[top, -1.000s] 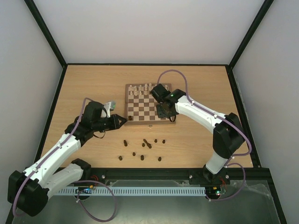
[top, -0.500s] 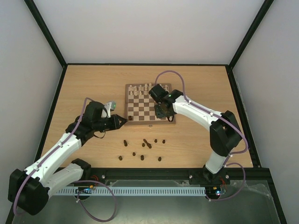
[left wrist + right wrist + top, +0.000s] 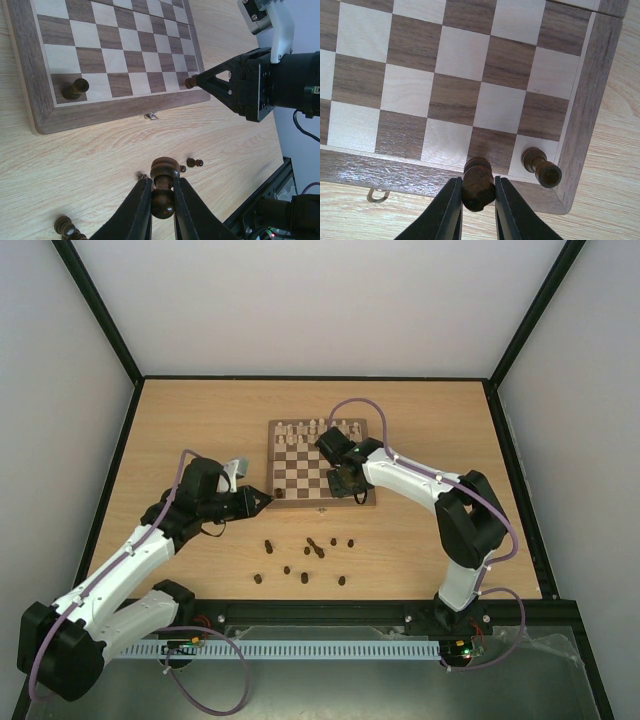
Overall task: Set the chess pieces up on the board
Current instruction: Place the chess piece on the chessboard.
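The board (image 3: 300, 480) lies mid-table. A dark rook stands on each near corner, one (image 3: 75, 89) at the left and one (image 3: 541, 167) at the right. My right gripper (image 3: 478, 187) is shut on a dark chess piece (image 3: 477, 182), held over the near row, on the square next to the right rook. In the top view that gripper (image 3: 349, 487) is at the board's near right edge. My left gripper (image 3: 162, 187) is shut on a dark pawn (image 3: 163, 197) and hovers just off the board's near left corner (image 3: 262, 499). Several loose dark chess pieces (image 3: 315, 548) lie on the table in front.
Cream-white pieces (image 3: 300, 430) fill the board's far rows. A small metal clasp (image 3: 151, 116) sticks out of the board's front edge. The loose dark pieces are scattered between the board and the arm bases. A black frame rail (image 3: 400, 608) runs along the table's near edge.
My right gripper has shifted a little to the left along the board's near row with its piece. The left arm has not moved.
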`<state>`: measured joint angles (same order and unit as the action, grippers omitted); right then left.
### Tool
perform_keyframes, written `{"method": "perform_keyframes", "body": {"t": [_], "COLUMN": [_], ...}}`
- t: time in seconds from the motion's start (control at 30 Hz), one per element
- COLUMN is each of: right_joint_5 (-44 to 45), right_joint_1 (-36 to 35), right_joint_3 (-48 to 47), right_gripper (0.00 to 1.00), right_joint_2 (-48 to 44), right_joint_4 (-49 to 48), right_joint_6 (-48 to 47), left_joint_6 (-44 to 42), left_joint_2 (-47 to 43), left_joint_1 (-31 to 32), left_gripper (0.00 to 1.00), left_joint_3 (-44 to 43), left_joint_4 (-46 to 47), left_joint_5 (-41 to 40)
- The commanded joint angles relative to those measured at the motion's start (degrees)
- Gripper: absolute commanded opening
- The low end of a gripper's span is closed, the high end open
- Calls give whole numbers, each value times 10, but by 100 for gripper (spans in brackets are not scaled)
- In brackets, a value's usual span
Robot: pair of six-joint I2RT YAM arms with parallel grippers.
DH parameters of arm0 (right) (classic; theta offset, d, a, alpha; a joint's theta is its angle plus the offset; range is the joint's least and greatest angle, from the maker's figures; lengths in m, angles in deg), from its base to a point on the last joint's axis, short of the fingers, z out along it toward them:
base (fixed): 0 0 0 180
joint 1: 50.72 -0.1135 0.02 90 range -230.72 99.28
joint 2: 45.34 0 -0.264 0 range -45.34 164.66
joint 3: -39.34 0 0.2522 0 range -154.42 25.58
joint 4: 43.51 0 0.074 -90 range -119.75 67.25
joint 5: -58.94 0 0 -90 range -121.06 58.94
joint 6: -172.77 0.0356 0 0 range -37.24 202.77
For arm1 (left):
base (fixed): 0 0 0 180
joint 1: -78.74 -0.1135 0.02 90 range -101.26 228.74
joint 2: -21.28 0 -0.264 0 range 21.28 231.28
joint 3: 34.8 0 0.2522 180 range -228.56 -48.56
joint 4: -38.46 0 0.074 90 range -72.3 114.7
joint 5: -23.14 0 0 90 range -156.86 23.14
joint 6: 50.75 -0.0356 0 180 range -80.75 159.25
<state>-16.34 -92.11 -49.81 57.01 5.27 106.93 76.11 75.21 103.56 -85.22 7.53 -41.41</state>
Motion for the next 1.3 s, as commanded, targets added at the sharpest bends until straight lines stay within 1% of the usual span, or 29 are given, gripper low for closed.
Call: {"method": "perform_keyframes", "body": {"t": [0.0,0.53,0.67,0.8,0.9,1.0,1.17,1.27], "right_joint_5": [9,6,6,1,-3,-16,-31,-46], "right_joint_1": [0,15,16,16,16,16,16,16], "right_joint_3": [11,27,25,22,19,16,19,31], "right_gripper": [18,18,24,26,31,40,53,58], "right_joint_2": [10,16,16,13,8,-8,-66,-106], "right_joint_4": [-2,-12,-13,-15,-15,-13,-10,-13], "right_joint_6": [-4,-4,-5,-7,-8,-10,-12,-16], "left_joint_6": [3,2,3,1,-2,-9,-34,-52], "left_joint_2": [-2,-1,4,12,24,47,121,180], "left_joint_1": [-3,-3,-3,-3,-3,-3,-3,-3], "left_gripper": [14,14,14,14,14,14,14,13], "left_joint_3": [8,12,12,9,1,-20,-92,-152], "left_joint_4": [8,12,13,11,7,-5,-63,-110], "left_joint_5": [6,5,4,1,-4,-14,-29,-40]}}
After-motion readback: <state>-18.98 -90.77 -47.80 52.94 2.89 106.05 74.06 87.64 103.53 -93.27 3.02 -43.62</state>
